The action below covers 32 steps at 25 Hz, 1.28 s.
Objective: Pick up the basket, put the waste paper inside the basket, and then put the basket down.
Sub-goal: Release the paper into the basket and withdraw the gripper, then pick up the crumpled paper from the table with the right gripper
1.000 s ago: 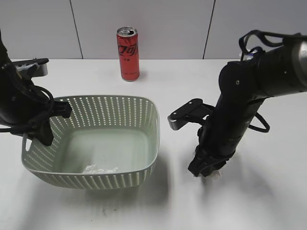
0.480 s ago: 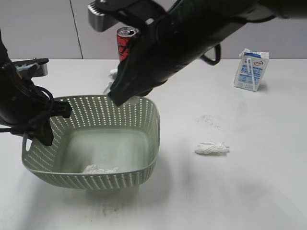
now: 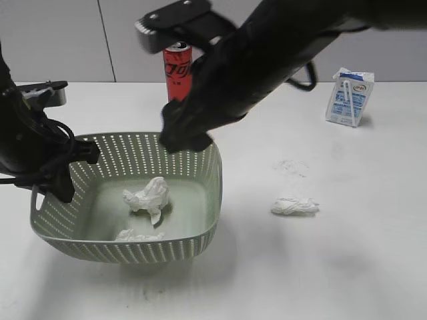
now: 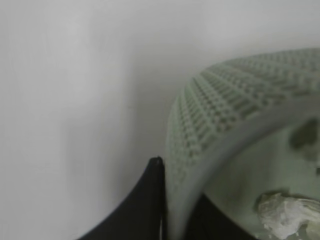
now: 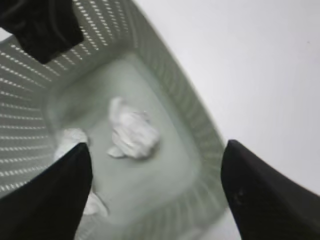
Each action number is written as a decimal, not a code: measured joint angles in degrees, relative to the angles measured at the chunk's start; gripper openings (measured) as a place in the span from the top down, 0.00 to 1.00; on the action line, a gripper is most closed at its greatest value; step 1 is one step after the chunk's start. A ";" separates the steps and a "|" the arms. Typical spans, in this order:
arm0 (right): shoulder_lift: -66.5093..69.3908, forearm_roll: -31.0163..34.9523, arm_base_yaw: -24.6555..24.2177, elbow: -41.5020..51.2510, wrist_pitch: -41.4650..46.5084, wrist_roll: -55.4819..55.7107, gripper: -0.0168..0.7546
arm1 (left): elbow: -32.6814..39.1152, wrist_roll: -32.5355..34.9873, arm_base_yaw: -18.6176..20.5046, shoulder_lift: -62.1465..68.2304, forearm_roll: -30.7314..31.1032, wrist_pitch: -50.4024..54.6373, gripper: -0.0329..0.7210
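Observation:
The pale green basket (image 3: 215, 167) is held slightly tilted by its left rim. My left gripper (image 3: 63, 180) is shut on that rim; in the left wrist view its jaws (image 4: 170, 210) pinch the basket wall (image 4: 220, 115). My right gripper (image 3: 183, 137) hangs open and empty over the basket's far rim. One wad of waste paper (image 3: 148, 195) lies in the middle of the basket, another (image 3: 137, 235) at its near wall. Both show in the right wrist view (image 5: 132, 131) (image 5: 70, 140) beneath the open jaws (image 5: 157, 170). A third wad (image 3: 294, 206) lies on the table to the right.
A red drink can (image 3: 178, 73) stands at the back behind the basket. A blue-and-white carton (image 3: 349, 97) stands at the back right. The right arm reaches across the middle of the table above the basket.
My right arm swung from the table at the right to above the basket. A wad it carried now lies in the basket. The left arm and basket have not moved.

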 joint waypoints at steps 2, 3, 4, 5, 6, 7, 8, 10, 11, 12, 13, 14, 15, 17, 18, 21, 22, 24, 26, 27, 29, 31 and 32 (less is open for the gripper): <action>-2.80 -2.23 -5.04 0.32 3.42 2.62 0.22 | 0.00 0.00 0.00 0.00 0.00 0.00 0.96; -3.71 -2.90 -8.03 1.20 4.69 3.34 0.23 | 0.00 0.00 0.00 0.00 0.00 0.00 0.96; -4.49 -3.40 -10.87 2.72 5.13 3.76 0.23 | 0.00 0.00 0.00 0.00 0.00 0.00 0.96; -4.61 -3.96 -13.13 4.41 4.95 3.94 0.23 | 0.00 0.00 0.00 0.00 0.00 0.00 0.96; -4.41 -4.95 -15.41 6.94 3.67 4.15 0.23 | 0.00 0.00 0.00 0.00 -0.05 0.00 0.96; -3.82 -6.06 -16.66 9.57 1.82 4.28 0.23 | 0.00 0.00 0.00 0.00 -0.05 -0.05 0.96; -2.73 -7.11 -17.46 11.80 0.20 4.33 0.23 | 0.00 0.00 0.00 0.00 -0.05 -0.17 0.96; 0.23 -8.53 -17.51 14.19 -2.45 4.33 0.24 | 0.00 0.00 0.00 0.00 -0.05 -0.67 0.96; 2.08 -9.24 -17.42 14.63 -3.29 4.42 0.24 | 0.00 0.00 0.00 0.00 -0.11 -0.92 0.96; 4.03 -9.93 -17.35 14.79 -4.40 4.42 0.24 | 0.00 0.00 0.05 0.00 -0.11 -0.93 0.96; 5.97 -10.36 -17.35 14.90 -5.51 4.42 0.24 | 0.00 0.00 0.05 0.00 -0.11 -0.98 0.96; 7.60 -10.65 -17.35 14.95 -6.20 4.42 0.24 | 0.00 0.00 0.05 0.00 -0.11 -0.98 0.96; 9.50 -10.79 -17.35 14.95 -6.43 4.42 0.24 | 0.00 0.00 0.06 0.00 -0.11 -1.03 0.96; 12.67 -11.15 -17.25 14.95 -6.25 4.42 0.24 | 0.00 0.00 0.11 0.00 -0.11 -1.10 0.96; 13.88 -11.15 -17.16 14.95 -6.10 4.42 0.24 | 0.00 0.00 0.11 0.00 -0.11 -1.10 0.96; 14.51 -10.68 -17.14 14.43 -5.61 4.51 0.33 | 0.00 0.00 0.11 0.00 -0.11 -1.22 0.96; 14.55 -10.21 -17.03 14.41 -5.43 4.57 0.40 | 0.00 0.00 0.11 0.00 -0.11 -1.28 0.96; 14.50 -9.38 -16.57 14.41 -4.96 4.57 0.69 | 0.00 0.00 0.11 0.00 -0.11 -1.27 0.96; 13.98 -9.22 -16.37 14.41 -4.77 4.49 0.87 | 0.00 0.00 0.11 0.00 -0.11 -1.34 0.96; 13.63 -9.15 -16.24 14.29 -4.07 3.99 0.90 | 0.00 0.00 0.11 0.00 -0.11 -1.40 0.96; 11.69 -8.27 -15.91 13.62 -1.60 2.50 0.90 | 0.00 0.00 0.11 0.00 -0.11 -1.52 0.96; 7.84 -4.57 -14.68 12.26 0.12 0.01 0.90 | 0.00 0.00 0.11 0.00 -0.11 -1.56 0.96; 5.25 -1.87 -13.57 11.39 0.27 -1.54 0.90 | 0.00 0.00 0.11 0.00 -0.11 -1.56 0.96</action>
